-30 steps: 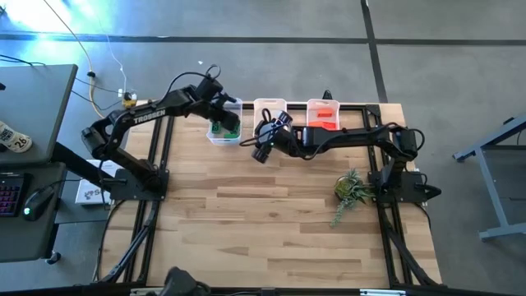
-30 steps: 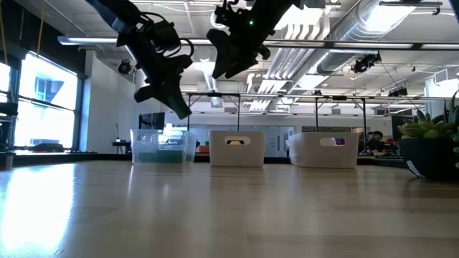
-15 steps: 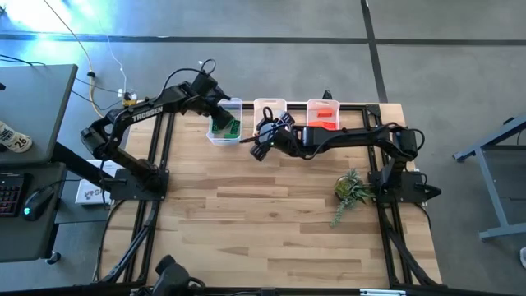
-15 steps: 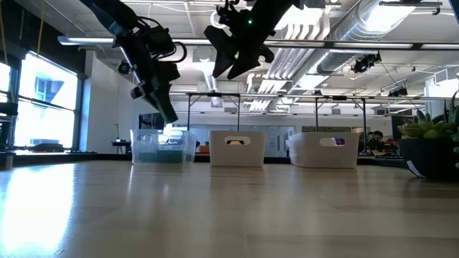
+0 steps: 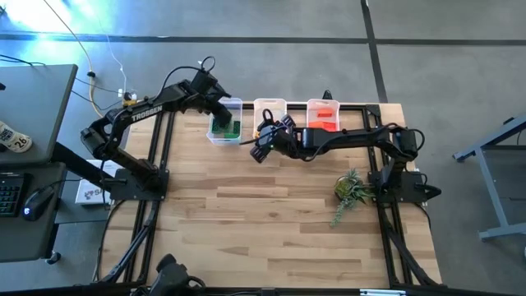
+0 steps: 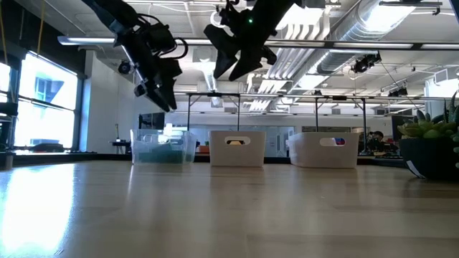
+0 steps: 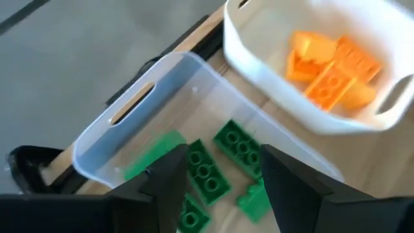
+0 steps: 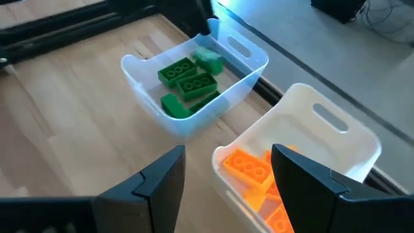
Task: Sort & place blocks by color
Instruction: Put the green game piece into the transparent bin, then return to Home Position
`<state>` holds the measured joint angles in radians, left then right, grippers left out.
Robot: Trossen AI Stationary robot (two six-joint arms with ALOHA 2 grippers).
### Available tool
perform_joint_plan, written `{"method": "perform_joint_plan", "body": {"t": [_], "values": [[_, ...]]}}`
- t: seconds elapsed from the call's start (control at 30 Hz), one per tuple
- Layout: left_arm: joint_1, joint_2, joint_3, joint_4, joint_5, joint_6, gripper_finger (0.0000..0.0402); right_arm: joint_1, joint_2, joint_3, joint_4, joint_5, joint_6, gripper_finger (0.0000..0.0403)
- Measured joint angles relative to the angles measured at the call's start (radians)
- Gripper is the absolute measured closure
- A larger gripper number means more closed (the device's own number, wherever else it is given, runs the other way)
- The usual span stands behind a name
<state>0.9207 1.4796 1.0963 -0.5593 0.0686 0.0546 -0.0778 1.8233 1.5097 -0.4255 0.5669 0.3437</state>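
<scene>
A clear bin (image 5: 210,136) at the table's far edge holds several green blocks (image 7: 208,173). To its right a white bin (image 5: 269,104) holds orange blocks (image 7: 331,76), and another white bin (image 5: 310,104) holds red blocks (image 5: 325,117). My left gripper (image 5: 220,110) hangs open above the clear bin, with nothing between its fingers in the left wrist view (image 7: 223,191). One blurred green block (image 8: 208,61) shows inside the bin below it. My right gripper (image 5: 261,146) hangs open and empty above the table, just near of the orange blocks' bin (image 8: 326,152).
A small green plant (image 5: 350,191) lies near the right arm's base. The three bins stand in a row along the far edge. Bare wooden tabletop (image 5: 263,222) stretches from the bins to the near edge.
My left gripper has moved a little toward the table's far left over the clear bin, rolled about its own line, and opened. A green block has left its fingers and dropped into the clear bin among the other green ones.
</scene>
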Motion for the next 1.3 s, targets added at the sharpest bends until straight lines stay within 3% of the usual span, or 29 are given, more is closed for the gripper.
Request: {"method": "perform_joint_plan", "body": {"t": [0.17,0.33,0.5,0.6,0.97,1.17,1.3], "values": [[-0.002,-0.012,0.021,-0.006,0.109,-0.052,0.0221,0.013,0.0,0.0,0.0,-0.039,0.023,0.0187],[-0.027,-0.047,0.022,-0.006,0.273,-0.081,0.022,0.021,0.0,0.001,0.013,-0.17,0.02,0.0187],[-0.091,-0.09,0.022,0.0,0.37,-0.157,0.022,0.019,-0.001,0.001,-0.004,-0.316,-0.028,0.0187],[-0.166,-0.12,0.018,0.024,0.366,-0.2,0.022,0.013,-0.016,0.001,-0.012,-0.361,-0.041,0.0187],[-0.469,-0.294,-0.164,0.354,0.345,-0.458,0.022,0.027,-0.172,0.002,-0.043,-0.418,-0.192,0.0187],[-0.612,-0.436,-0.268,0.377,0.088,-0.525,0.022,0.052,-0.272,0.002,-0.04,-0.429,-0.255,0.0187],[-0.691,-0.537,-0.346,0.384,0.018,-0.55,0.022,0.073,-0.325,0.002,-0.024,-0.428,-0.282,0.0187]]}}
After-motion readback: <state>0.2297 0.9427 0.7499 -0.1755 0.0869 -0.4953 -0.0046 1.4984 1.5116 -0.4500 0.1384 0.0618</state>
